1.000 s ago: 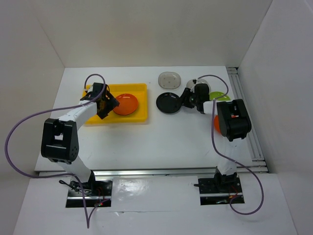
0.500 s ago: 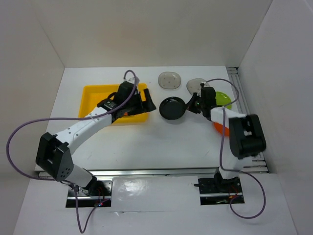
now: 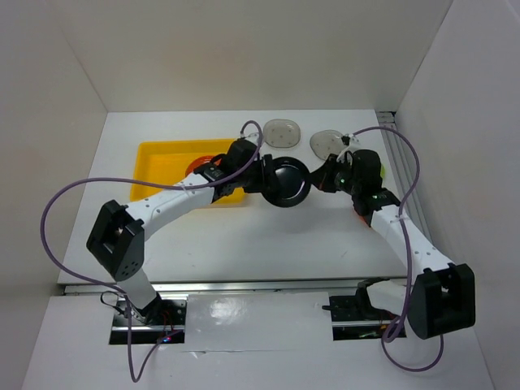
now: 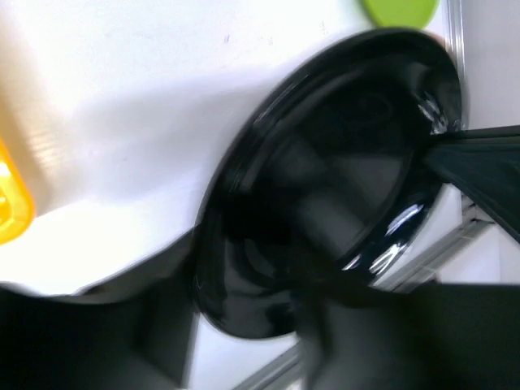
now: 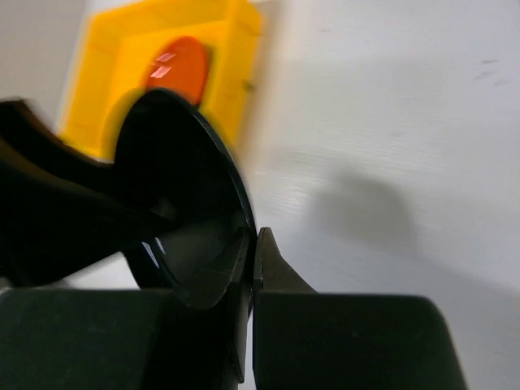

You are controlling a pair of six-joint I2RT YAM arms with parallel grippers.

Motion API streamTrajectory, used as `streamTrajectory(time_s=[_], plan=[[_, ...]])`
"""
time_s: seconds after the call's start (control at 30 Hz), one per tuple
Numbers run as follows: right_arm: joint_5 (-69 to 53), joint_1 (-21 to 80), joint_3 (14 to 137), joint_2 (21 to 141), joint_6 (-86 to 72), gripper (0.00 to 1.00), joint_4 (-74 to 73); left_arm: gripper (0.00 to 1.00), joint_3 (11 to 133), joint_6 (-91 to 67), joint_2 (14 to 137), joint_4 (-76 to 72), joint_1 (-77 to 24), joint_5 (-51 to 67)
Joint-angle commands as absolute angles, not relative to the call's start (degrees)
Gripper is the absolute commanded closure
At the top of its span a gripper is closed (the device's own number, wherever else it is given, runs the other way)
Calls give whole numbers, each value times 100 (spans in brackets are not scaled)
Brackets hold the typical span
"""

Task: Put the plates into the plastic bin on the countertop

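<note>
A glossy black plate point(image 3: 286, 183) hangs tilted on edge above the white countertop point(image 3: 244, 236), just right of the yellow bin point(image 3: 158, 158). My right gripper point(image 3: 325, 177) is shut on its right rim; the right wrist view shows the rim pinched between the fingers point(image 5: 252, 244). My left gripper point(image 3: 262, 177) is at the plate's left edge, its fingers apart either side of the rim point(image 4: 248, 325); the view is blurred. An orange-red plate point(image 5: 175, 69) lies in the bin point(image 5: 236, 49). Two grey plates point(image 3: 282, 132) point(image 3: 327, 142) lie at the back.
A lime green plate point(image 4: 398, 10) lies at the right, mostly hidden under my right arm in the top view. A metal rail point(image 3: 406, 179) runs along the right wall. White walls enclose the countertop.
My left arm swung from the bin rightward to the black plate. My right gripper lifted and tilted that plate.
</note>
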State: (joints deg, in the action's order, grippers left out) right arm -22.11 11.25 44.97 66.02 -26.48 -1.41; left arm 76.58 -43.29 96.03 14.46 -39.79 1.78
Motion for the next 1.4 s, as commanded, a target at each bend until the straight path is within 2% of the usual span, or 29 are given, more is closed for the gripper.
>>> streamTrajectory(time_s=[0.0, 0.03, 0.1, 0.13, 0.23, 0.3, 0.33, 0.37, 0.4, 0.53, 0.57, 0.73, 0.8, 1.07, 1.1, 1.17, 1.23, 1.27, 1.3, 1.37], plan=[[-2575, 1055, 4597, 6398, -2558, 100, -387, 52, 7638, -4465, 9492, 1037, -3964, 114], [-2575, 1055, 4597, 6451, -2558, 100, -387, 63, 7585, -4465, 9414, 1037, -3964, 53], [-2689, 1002, 4527, 6451, -2610, 100, -317, 69, 7437, -4517, 9220, 984, -3964, 1], [-2689, 1002, 4448, 6451, -2680, 100, -203, 81, 7383, -4518, 9150, 915, -3964, 0], [-2839, 1002, 4377, 6513, -2742, 100, 17, 100, 7295, -4570, 9009, 861, -3911, 0], [-2918, 1002, 4324, 6574, -2795, 99, 70, 100, 7295, -4570, 8948, 923, -3806, 0], [-2918, 1002, 4324, 6574, -2795, 90, 70, 100, 7295, -4570, 8895, 975, -3806, -61], [-2848, 950, 4324, 6574, -2795, 25, 70, 100, 7243, -4570, 8895, 1063, -3666, -114], [-2639, 949, 4324, 6522, -2795, 0, -86, 100, 7242, -4675, 8816, 1133, -3578, -184], [-499, 949, 4377, 6048, -2944, 0, -990, 100, 6963, -5027, 8631, 1503, -2701, -282], [-136, 949, 4377, 5812, -3127, 0, -1158, 100, 6857, -5123, 8544, 1503, -2228, -281], [1657, 844, 4255, 5116, -3445, 0, -2194, 100, 6180, -5124, 8753, 679, -960, 701], [1967, 704, 4254, 4888, -3541, 0, -2486, 100, 6047, -5124, 8920, 379, -504, 1070], [2704, 589, 3902, 4053, -3708, 0, -3118, 100, 5924, -5334, 9965, -281, 184, 1669], [2811, 589, 3841, 3973, -3883, 0, -3216, 97, 5924, -5335, 10054, -351, 185, 1748], [2961, 589, 3841, 3832, -4025, 0, -3366, 82, 5924, -5335, 10212, -299, 255, 1749], [3111, 589, 3841, 3954, -4226, 0, -3497, 63, 5924, -5335, 10274, -299, 177, 1749], [3164, 589, 3841, 4094, -4306, 0, -3559, 35, 5976, -5335, 10274, -116, 176, 1697], [3225, 589, 3910, 4244, -4402, 0, -3681, 23, 5977, -5335, 10274, -36, 89, 1566], [3226, 519, 3911, 4760, -4578, 0, -3683, 10, 6037, -5335, 10196, 218, -70, 1459]])
